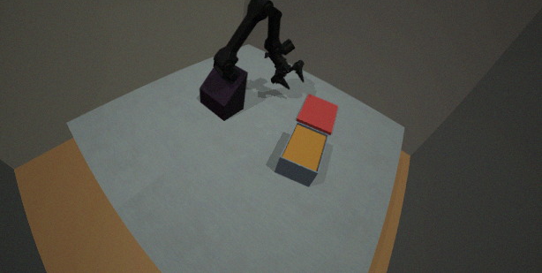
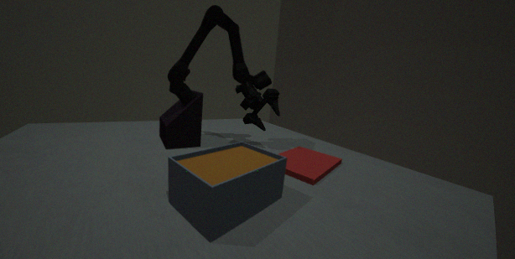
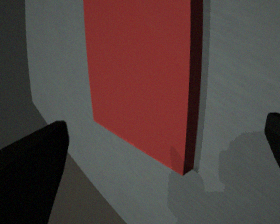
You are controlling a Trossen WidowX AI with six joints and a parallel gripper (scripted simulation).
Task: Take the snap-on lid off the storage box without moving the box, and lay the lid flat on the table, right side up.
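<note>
A pale grey counter (image 1: pixel 199 157) (image 2: pixel 105 204) (image 3: pixel 251 60) spreads under everything, its surface faintly mottled and streaked — curved-edged, with distinct corners in the top view. Below it, an orange-brown area (image 1: pixel 53 188) shows past its edges on two sides. Plain walls (image 1: pixel 132 20) (image 2: pixel 126 2) in dim brown and grey rise around the counter, meeting in an upright corner behind the arm (image 1: pixel 240 34) (image 2: pixel 197 44). The light is low, and the exterior view is the darkest toward its upper part.

Soft shadows lie on the counter: one beside the storage box (image 1: pixel 297 171) (image 2: pixel 243 204), others beneath the arm, and a jagged one that reaches the near corner of the red lid (image 1: pixel 318 114) (image 2: pixel 311 163) (image 3: pixel 141 65) in the wrist view. The lid is off the box and lies flat on the counter, just beside one end of it; whether the two touch, I cannot tell. Its upper face is smooth and even red, its side edge darker.

The box stands upright and open, blue-grey outside, with a flat orange surface (image 1: pixel 304 147) (image 2: pixel 228 163) just below its rim. The arm rises from a dark purple block (image 1: pixel 222 93) (image 2: pixel 182 126) on the counter. Its fingers (image 1: pixel 296 84) (image 2: pixel 272 123) are wide apart with nothing between them — above the counter, near the lid.
</note>
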